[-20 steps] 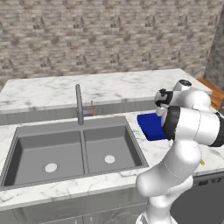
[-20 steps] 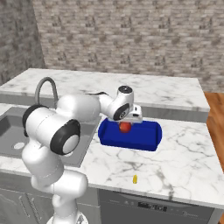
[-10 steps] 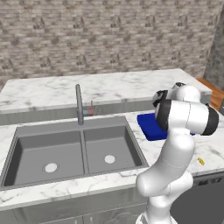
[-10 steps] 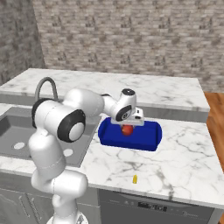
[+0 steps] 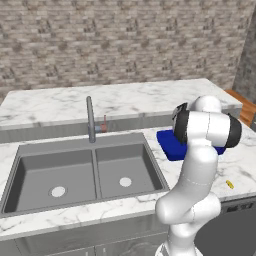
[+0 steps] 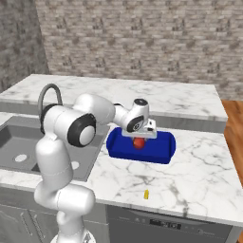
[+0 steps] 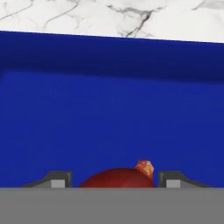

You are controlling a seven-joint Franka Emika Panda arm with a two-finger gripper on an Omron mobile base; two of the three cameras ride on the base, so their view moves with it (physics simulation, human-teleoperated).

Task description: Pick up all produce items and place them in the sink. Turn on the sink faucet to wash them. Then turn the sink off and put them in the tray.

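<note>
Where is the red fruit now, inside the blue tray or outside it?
Inside. The red fruit sits within the blue tray's rim, below the gripper; in the hand view blue floor lies behind it.

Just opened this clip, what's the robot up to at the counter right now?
The arm reaches over the blue tray on the marble counter, right of the sink. Its hand sits low over the tray with a red tomato-like fruit between its fingers. Whether the fruit is gripped or released is unclear.

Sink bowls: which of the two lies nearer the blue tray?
The robot's right-hand bowl of the sink, beside the blue tray; the left bowl sits beyond the divider, farther away.
</note>
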